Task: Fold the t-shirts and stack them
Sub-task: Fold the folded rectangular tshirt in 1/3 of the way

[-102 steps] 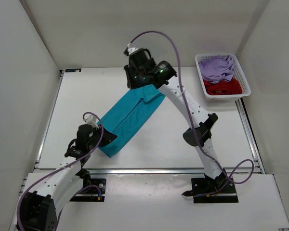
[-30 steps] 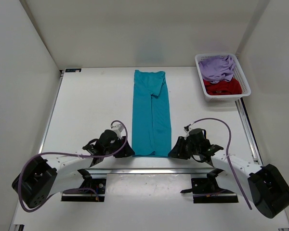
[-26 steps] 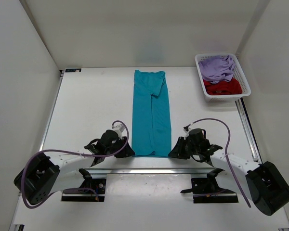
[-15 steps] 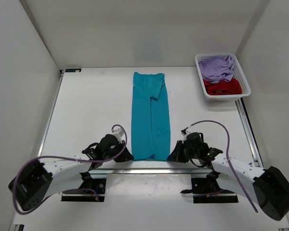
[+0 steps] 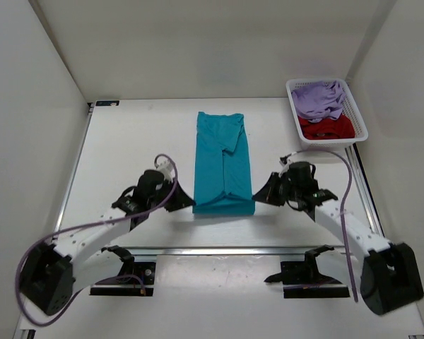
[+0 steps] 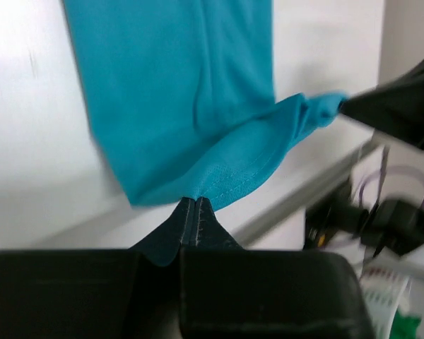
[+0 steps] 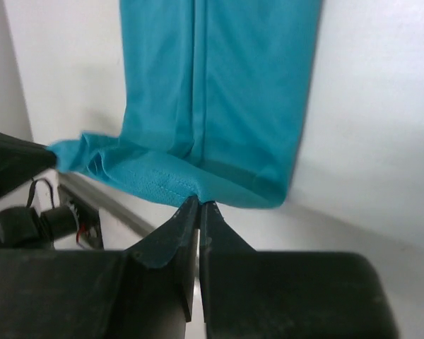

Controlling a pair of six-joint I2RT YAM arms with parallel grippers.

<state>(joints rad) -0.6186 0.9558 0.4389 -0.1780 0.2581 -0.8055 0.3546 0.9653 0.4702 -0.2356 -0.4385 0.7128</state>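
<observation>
My left end effector (image 6: 196, 205) is clamped shut on the near-left hem corner of the teal short-sleeved cloth t-shirt (image 5: 222, 159). My right end effector (image 7: 199, 203) is clamped shut on the near-right corner of the same hem. The hem runs bunched between my two grips. The rest of the shirt lies as a long narrow strip mid white bench (image 5: 127, 148). The lavender cloth t-shirt (image 5: 318, 95) and dark red cloth t-shirt (image 5: 326, 128) are in the white plastic mesh basket (image 5: 361, 124), far right.

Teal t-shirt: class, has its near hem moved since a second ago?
Yes. The teal t-shirt has its near hem pinched by the left gripper and right gripper, and that hem has moved away from the near rail, up the table.
</observation>
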